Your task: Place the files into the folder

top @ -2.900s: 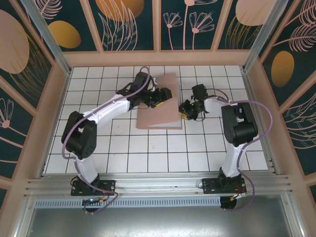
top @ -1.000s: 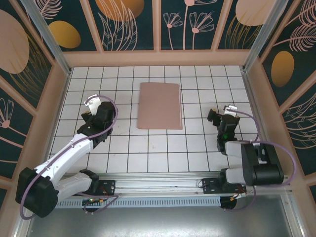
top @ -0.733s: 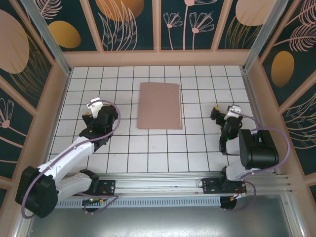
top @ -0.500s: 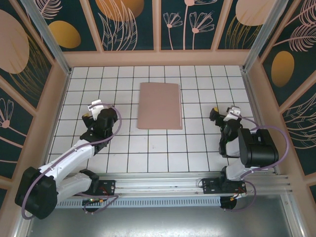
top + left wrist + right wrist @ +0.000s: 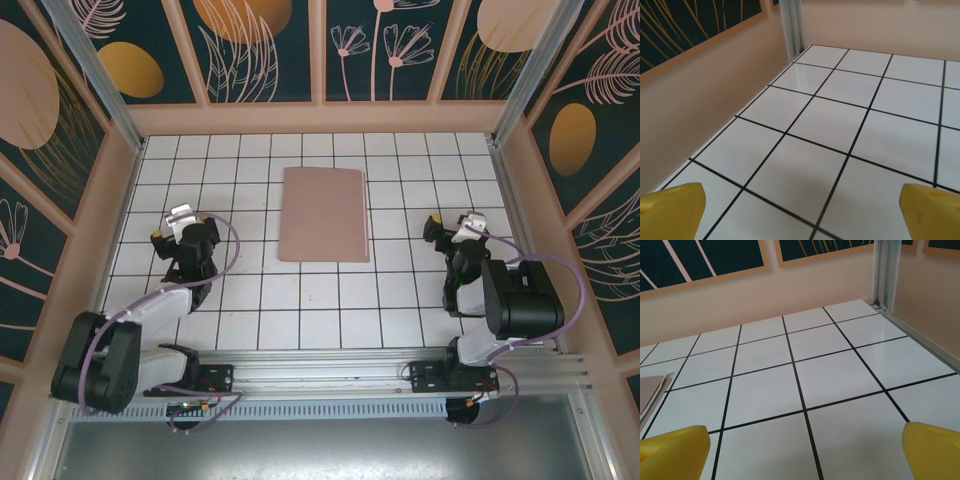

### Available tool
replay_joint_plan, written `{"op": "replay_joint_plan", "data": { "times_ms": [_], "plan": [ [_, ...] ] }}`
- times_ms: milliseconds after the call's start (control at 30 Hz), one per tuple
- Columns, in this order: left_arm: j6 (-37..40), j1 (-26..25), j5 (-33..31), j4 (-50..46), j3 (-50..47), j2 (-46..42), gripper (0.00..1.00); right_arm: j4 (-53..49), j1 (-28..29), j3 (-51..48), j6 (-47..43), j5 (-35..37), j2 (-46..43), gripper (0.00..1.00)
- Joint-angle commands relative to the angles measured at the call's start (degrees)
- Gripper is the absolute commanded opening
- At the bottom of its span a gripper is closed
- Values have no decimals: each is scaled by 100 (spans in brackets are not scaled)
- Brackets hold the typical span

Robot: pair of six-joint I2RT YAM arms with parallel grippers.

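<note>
The pinkish-brown folder point(image 5: 322, 214) lies flat and closed on the tiled table, at the centre back. The files are hidden. My left gripper point(image 5: 172, 229) hovers over bare tiles well to the left of the folder, and in the left wrist view its yellow fingertips point(image 5: 671, 210) stand far apart, so the left gripper point(image 5: 805, 212) is open and empty. My right gripper point(image 5: 452, 226) sits to the right of the folder, also open and empty point(image 5: 805, 450). The right wrist view catches the folder's edge point(image 5: 649, 390) at far left.
White tiles with black grid lines cover the table point(image 5: 300, 300). Peach walls enclose it on the left point(image 5: 700, 100), right point(image 5: 925, 300) and back point(image 5: 320, 118). Each folded arm takes up a front corner.
Both grippers have left the folder and pulled back to their sides. In the last second the left gripper drew further left; the right barely moved. The folder stayed put.
</note>
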Motion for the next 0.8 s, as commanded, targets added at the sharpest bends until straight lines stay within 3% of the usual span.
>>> {"op": "replay_joint_plan", "data": {
  "times_ms": [0,100,233,467,567,633,700,767],
  "plan": [
    [240,280,579,1328,-183,507,99,256,47,81,-93,120,35,99],
    [208,437,1161,1897,-194,806,99,260,42,79,-100,119,35,99],
    [431,587,1836,1657,132,1089,99,260,43,77,-107,118,27,99],
    [825,732,2216,2712,-436,893,99,255,44,78,-103,119,29,99],
    [705,898,2233,4138,-929,1359,99,264,42,77,-100,120,33,99],
    [527,1033,2147,4588,-1017,1626,99,263,42,78,-102,120,30,99],
    [491,1036,2134,4220,-983,1470,99,263,44,78,-102,118,33,99],
    [497,1036,2095,4689,-1240,1446,99,259,43,82,-107,118,35,99]
  ]
}}
